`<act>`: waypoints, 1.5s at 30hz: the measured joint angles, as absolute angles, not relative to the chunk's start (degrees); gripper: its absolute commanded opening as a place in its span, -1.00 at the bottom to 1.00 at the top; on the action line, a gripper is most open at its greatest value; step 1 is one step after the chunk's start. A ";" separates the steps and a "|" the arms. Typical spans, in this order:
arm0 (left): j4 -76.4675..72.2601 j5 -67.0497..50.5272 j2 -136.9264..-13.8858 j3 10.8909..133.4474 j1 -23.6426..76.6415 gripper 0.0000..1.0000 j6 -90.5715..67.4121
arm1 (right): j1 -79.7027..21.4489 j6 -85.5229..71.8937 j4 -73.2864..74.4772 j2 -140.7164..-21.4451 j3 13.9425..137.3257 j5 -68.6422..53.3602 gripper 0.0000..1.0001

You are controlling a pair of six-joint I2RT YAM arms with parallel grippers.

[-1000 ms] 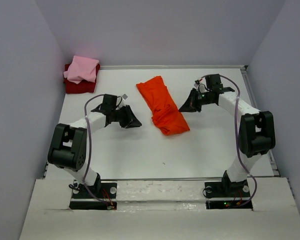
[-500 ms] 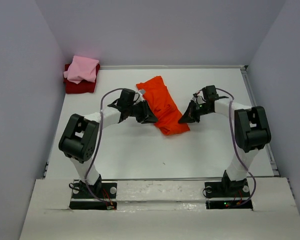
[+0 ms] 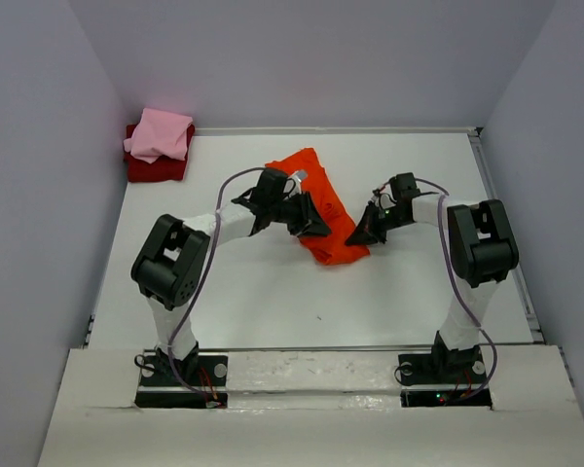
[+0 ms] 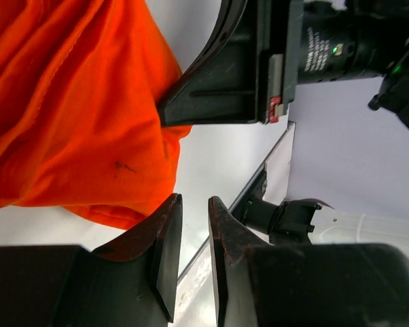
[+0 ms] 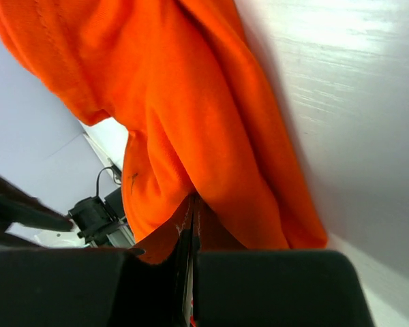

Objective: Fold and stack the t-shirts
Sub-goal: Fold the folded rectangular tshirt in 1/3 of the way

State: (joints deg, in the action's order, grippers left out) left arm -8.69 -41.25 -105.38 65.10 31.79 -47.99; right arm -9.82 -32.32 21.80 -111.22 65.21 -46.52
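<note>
Soft, light, limp orange-red t-shirt (image 3: 336, 245) lying mid-tabletop (image 3: 273, 292). At its near end: left claw (image 4: 194, 204) narrowly parted, empty; right claw (image 5: 192, 211) closed, grip unclear. Probably best pinched at 2 near corners.

Top camera looked down from above, behind arm bases, far off, whole white table (image 3: 273, 302) framed. Both wrist cameras sat low, very near, facing each other. All three shared bright orange-red cloth t-shirt (image 3: 339, 245).

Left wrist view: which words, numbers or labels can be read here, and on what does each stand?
None can be read.
Black cylinder on the right arm: small white print, too blurred to read.
Orange t-shirt: no print or label in view.
</note>
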 measured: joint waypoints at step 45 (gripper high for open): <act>45.95 -36.84 -133.08 111.48 27.88 0.46 13.06 | -10.22 -27.20 23.59 -112.88 64.53 -48.56 -1.00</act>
State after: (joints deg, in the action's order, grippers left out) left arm 45.95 -36.84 -133.08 111.48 27.88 13.06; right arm -10.22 -27.20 23.59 -112.88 64.53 -48.56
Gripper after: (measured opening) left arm 0.724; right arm 0.010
